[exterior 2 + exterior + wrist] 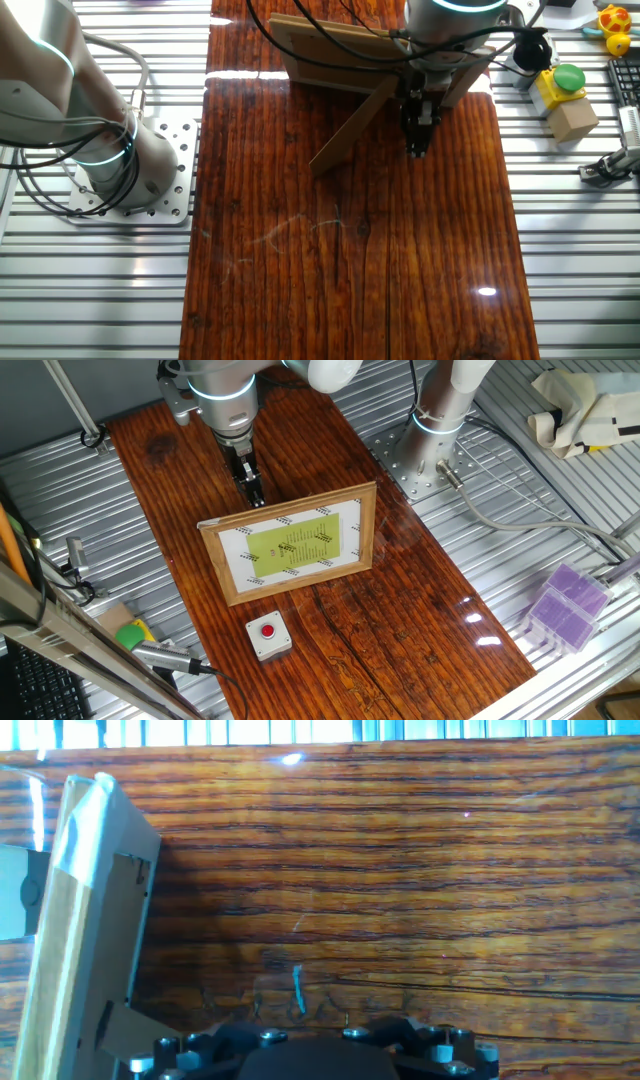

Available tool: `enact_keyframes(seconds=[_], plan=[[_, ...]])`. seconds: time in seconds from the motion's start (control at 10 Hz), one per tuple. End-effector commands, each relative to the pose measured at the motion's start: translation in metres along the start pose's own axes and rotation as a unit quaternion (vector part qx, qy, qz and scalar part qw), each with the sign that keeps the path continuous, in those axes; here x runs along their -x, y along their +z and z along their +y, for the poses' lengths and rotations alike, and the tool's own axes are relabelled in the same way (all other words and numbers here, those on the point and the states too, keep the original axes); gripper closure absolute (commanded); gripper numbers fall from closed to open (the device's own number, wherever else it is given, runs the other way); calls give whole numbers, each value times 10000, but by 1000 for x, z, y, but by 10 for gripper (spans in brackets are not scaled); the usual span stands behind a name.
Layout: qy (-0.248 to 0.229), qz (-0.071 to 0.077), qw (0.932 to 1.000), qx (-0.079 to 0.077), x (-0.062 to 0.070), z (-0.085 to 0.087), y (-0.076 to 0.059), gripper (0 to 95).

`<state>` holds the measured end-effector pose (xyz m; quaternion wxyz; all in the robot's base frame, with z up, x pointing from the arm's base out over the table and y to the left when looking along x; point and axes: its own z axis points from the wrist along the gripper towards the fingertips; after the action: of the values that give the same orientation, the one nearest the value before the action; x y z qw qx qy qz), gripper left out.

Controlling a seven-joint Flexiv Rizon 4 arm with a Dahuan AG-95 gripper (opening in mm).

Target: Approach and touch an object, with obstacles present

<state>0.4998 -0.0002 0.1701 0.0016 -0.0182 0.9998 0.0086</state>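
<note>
— Where is the gripper (pixel 255 493) and how do its fingers stand?

— It hangs just behind the picture frame (pixel 290 543), fingers pointing down at the wooden tabletop (pixel 400 620). They look pressed together with nothing between them, though they are dark and small, so I say that with some caution. In the other fixed view the gripper (pixel 417 132) sits just beside the frame's rear prop leg (pixel 352 128).

— And the frame itself?

— Upright, leaning back on that leg; its white mat and yellow-green sheet face away from the gripper. The hand view catches only its wooden back edge (pixel 75 920) at the left.

— The push-button box?

— The small grey box with the red button (pixel 268 634) lies on the tabletop in front of the frame, on the side opposite the gripper — well apart from the fingers. A green-and-yellow block (pixel 133 633) sits off the board to the frame's front left, and a purple case (pixel 565 605) well off to its right
</note>
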Motion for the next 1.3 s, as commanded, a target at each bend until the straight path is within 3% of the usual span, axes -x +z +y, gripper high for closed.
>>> enact_keyframes(seconds=[0.1, 0.9, 1.1, 1.2, 1.3], plan=[[-947, -90, 9945, 439, 0, 0, 0, 950], [-1384, -168, 9893, 433, -2, 1, -3, 950], [-1379, 79, 9894, 441, 2, 11, -34, 950], [-1172, 355, 9921, 281, 13, 29, -68, 950], [-1149, 409, 9922, 249, 16, 33, -75, 950]])
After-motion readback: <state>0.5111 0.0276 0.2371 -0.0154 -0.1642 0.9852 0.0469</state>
